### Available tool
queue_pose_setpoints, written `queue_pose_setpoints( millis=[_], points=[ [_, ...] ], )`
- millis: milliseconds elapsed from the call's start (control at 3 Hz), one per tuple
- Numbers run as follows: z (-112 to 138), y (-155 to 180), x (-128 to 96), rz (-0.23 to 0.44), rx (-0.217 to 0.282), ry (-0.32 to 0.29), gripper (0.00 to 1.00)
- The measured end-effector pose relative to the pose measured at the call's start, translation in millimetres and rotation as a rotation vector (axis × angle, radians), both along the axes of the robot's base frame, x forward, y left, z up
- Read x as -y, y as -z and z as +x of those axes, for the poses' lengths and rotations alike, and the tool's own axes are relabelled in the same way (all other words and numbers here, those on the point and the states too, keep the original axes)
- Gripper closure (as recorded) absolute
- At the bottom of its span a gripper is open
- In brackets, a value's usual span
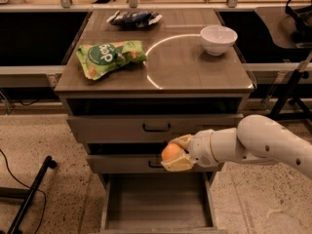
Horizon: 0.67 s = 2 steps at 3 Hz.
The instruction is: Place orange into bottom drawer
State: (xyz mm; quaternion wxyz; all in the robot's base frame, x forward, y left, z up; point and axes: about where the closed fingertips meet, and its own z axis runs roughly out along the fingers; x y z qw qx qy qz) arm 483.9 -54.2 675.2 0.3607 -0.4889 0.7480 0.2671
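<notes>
While the gripper (174, 154) hangs in front of the cabinet at the height of the middle drawer (122, 163), its two tan fingers (183, 141) are clamped around the orange (169, 151), one finger above the fruit and one below. The orange is therefore held in the air, just in front of the middle drawer's face and its black handle, above the bottom drawer (156, 201) and not inside it. The white arm (263, 143) reaches in from the right edge of the view, roughly level.

Bottom drawer: pulled out, grey floor and side walls visible, nothing seen lying in it.

Top drawer (112, 128): front face showing, black bar handle (156, 127) centred, a dark gap above it under the cabinet top.

Cabinet top (195, 72): brown surface with a white curved line. A green snack bag (109, 56) lies at the left, a dark blue packet (134, 18) at the back, and a white bowl (218, 39) stands upright at the right rear; all three are well apart from each other.

Floor: speckled, with a black stand leg (29, 194) and a cable at the lower left.
</notes>
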Motion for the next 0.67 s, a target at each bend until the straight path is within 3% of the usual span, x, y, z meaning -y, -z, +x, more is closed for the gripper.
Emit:
queue_pose_setpoints(
  millis=[333,667],
  points=[
    [-2,9,-3,0.005,-0.018,-0.005,1.00],
    [-10,75,-11,0.031,-0.037,-0.021,1.00]
  ],
)
